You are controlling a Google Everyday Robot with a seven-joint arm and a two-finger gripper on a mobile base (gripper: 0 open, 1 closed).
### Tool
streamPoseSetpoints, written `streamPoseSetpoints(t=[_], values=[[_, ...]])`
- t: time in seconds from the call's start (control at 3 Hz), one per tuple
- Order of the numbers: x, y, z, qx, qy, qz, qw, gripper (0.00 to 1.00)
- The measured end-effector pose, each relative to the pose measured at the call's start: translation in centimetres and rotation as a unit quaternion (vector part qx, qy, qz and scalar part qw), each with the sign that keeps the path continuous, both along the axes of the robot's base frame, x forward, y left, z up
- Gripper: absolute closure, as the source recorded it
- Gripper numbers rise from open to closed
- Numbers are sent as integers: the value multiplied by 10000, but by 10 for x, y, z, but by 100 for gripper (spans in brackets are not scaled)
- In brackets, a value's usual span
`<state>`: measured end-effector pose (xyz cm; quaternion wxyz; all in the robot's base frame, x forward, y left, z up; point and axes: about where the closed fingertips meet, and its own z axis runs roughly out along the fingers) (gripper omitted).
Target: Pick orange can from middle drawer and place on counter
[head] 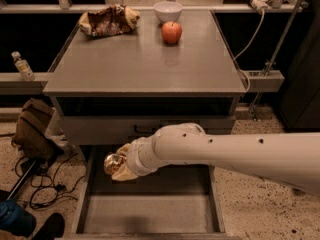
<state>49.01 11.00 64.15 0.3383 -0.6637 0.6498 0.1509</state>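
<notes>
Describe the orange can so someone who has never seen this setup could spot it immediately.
Find the broad grey counter, then drop to the open middle drawer below it. Over the drawer's left side in view, the pincer on the white arm is closed on the orange can. It is small, shiny and gold-orange, unlike the red apple and crumpled brown snack bag on the counter.

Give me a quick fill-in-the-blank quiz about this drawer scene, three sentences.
1. Above the middle drawer's left side, the tool holds the ____.
2. On the counter, the red apple sits in front of the white ____.
3. The snack bag lies at the counter's back ____ corner.
Missing: orange can; bowl; left.
</notes>
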Motion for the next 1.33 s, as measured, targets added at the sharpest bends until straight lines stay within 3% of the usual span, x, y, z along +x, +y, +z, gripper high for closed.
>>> streamPoseSetpoints(t=[0.33,0.67,1.0,1.33], values=[[-6,24,95,-39,-814,137,9966,100],[-9,26,126,-113,-1146,150,9932,100],[-8,28,134,-105,-1222,174,9923,100],[7,35,191,-210,-1765,209,9839,100]])
